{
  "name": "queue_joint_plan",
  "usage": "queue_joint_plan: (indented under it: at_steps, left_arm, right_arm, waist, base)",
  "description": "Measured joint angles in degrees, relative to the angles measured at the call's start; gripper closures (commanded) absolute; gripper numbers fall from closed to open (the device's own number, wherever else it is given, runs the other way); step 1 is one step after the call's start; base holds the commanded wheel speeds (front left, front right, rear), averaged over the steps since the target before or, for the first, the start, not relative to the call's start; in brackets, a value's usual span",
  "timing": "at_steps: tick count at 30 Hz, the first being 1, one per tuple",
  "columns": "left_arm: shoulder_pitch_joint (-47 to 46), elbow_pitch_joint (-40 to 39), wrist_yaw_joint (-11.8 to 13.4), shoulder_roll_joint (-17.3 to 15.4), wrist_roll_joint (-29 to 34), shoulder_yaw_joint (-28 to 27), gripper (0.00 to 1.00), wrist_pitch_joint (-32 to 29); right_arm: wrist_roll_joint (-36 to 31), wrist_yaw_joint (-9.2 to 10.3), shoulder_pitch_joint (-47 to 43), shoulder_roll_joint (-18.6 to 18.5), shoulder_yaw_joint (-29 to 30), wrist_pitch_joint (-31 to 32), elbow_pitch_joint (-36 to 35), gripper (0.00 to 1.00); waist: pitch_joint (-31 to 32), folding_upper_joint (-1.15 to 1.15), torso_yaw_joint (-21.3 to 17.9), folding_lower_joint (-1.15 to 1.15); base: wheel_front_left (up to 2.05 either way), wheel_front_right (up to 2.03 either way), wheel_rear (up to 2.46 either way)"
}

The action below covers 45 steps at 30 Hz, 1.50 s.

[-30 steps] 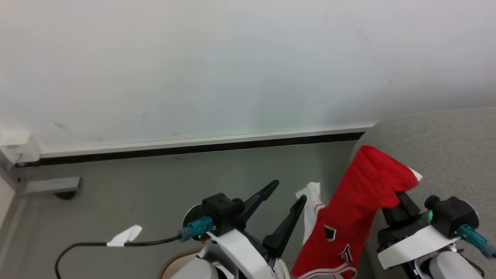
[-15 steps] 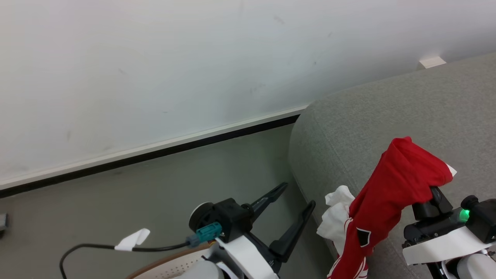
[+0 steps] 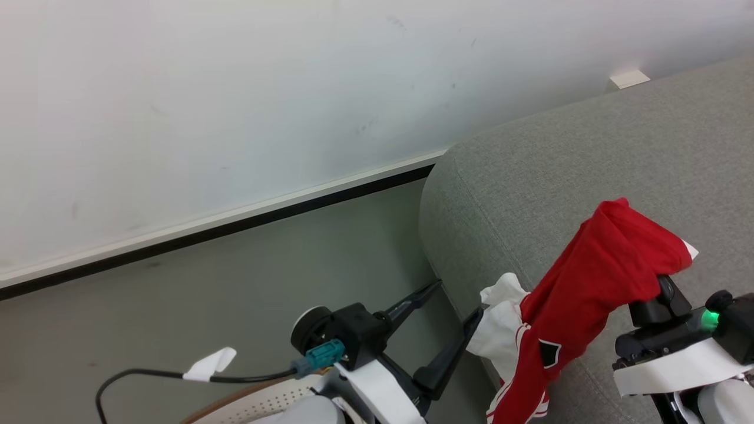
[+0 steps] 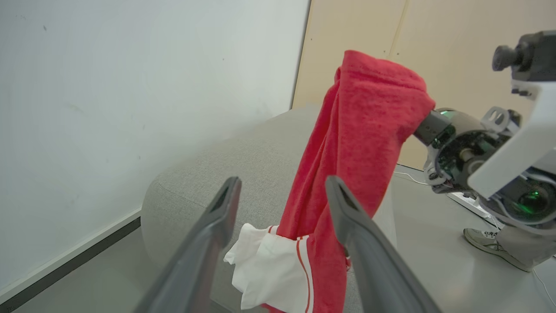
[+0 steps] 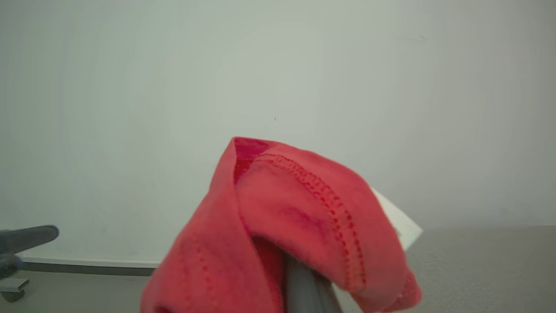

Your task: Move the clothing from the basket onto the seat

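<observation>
A bright-red piece of clothing with white trim and white stripes hangs from my right gripper, which is shut on its top fold. The fabric covers the fingertips; one grey finger pokes out beneath the clothing. The garment dangles over the rounded left edge of the grey seat. To its left my left gripper stands open and holds nothing. In the left wrist view the left gripper frames the hanging clothing. The perforated basket peeks in at the bottom edge.
A white wall with a black-and-white baseboard runs behind the grey floor. A black cable with a white tag trails left of my left arm. In the left wrist view a person's shoe stands on the floor beyond the seat.
The head camera has swung to the right, so the seat takes up far more of the view. My right gripper now holds the garment above the seat's edge. Both grippers keep their states.
</observation>
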<state>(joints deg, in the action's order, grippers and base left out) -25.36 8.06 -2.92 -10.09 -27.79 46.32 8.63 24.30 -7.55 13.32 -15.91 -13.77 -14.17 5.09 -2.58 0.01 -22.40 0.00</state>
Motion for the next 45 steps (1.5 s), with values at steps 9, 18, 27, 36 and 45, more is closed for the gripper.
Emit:
queue_joint_plan:
  at_steps: [9,18,27,36,45]
  left_arm:
    - [-2.4,-0.1,0.1,-0.2,1.3,0.5,0.00,-0.7]
    - [-7.4,-1.8,-0.5,-1.3,2.5,0.5,0.00,-3.0]
    - [-13.3,-3.4,-1.1,-3.3,5.4,0.7,0.00,-4.8]
    - [-17.1,-3.8,-1.2,-4.4,7.0,0.7,0.00,-5.3]
    - [-17.6,-4.2,-0.5,-4.7,7.1,0.6,0.00,-5.3]
  right_arm:
    - [-0.2,0.00,9.8,-2.9,-0.9,0.2,0.0,1.00]
    - [3.2,-0.01,25.5,-12.9,3.3,2.2,0.5,1.00]
    - [9.9,-0.01,40.0,-22.4,11.0,2.5,9.6,1.00]
    - [10.7,-0.01,47.5,-29.9,14.0,3.1,25.5,1.00]
    - [9.7,-0.01,45.5,-29.1,5.1,13.4,40.1,1.00]
  waist:
    - [-3.3,0.00,0.7,0.00]
    - [-11.8,0.00,3.7,0.01]
    - [-23.9,0.00,6.8,0.02]
    - [-34.1,-0.01,10.7,0.02]
    - [-38.6,-0.01,14.5,0.01]
  base:
    - [0.00,0.00,0.00]
    - [0.00,0.00,0.00]
    - [0.00,0.00,0.00]
    - [0.00,0.00,0.00]
    - [0.00,0.00,0.00]
